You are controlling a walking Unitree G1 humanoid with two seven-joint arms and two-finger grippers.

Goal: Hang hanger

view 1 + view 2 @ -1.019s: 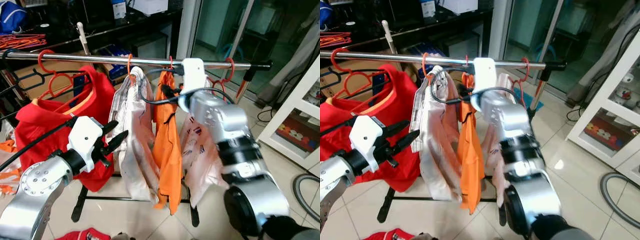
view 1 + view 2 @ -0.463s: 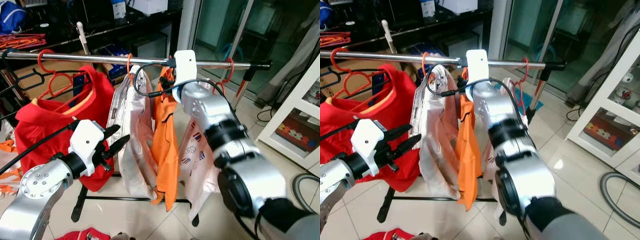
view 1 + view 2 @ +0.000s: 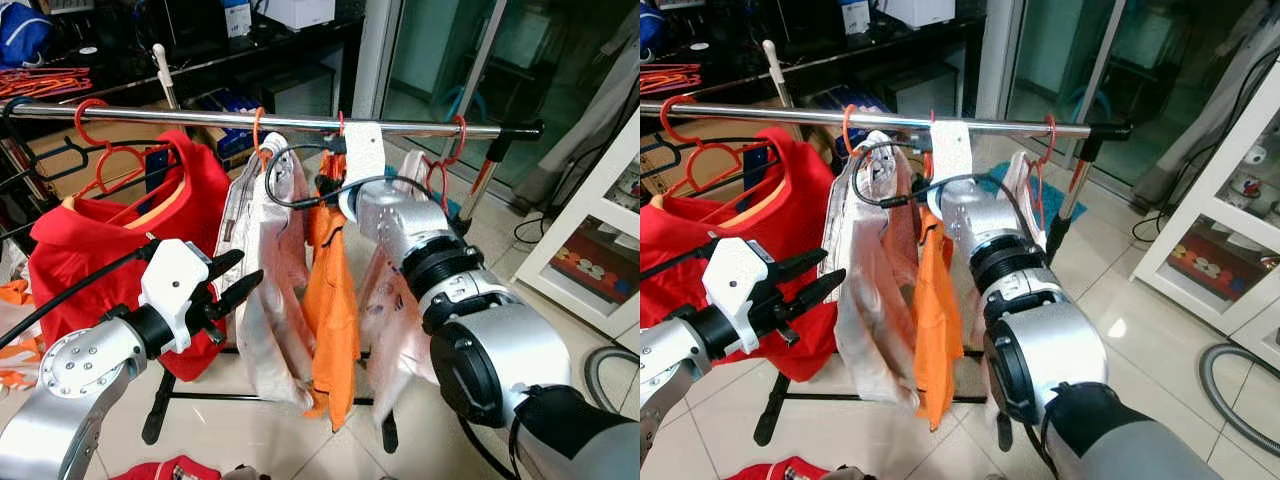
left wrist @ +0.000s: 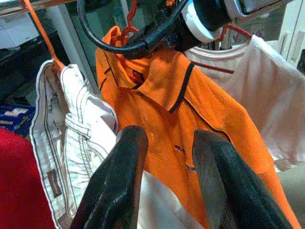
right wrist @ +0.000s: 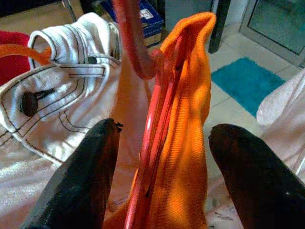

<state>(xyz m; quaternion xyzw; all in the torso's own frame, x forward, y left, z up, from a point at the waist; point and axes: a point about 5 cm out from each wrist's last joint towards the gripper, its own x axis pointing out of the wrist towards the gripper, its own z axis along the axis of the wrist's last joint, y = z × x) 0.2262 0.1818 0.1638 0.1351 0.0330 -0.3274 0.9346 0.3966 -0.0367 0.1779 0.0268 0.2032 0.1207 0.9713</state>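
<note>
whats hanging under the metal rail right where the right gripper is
An orange polo shirt with dark collar trim on a red plastic hanger hangs under the silver metal rail, between the open right gripper fingers. The wrist is beside its hook.

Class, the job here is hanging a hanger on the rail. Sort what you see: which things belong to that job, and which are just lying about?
Job:
rail
orange shirt on its hanger
right gripper, open around it
left gripper

Lying about:
red shirt
white trousers
white cabinet
teal mat
</note>
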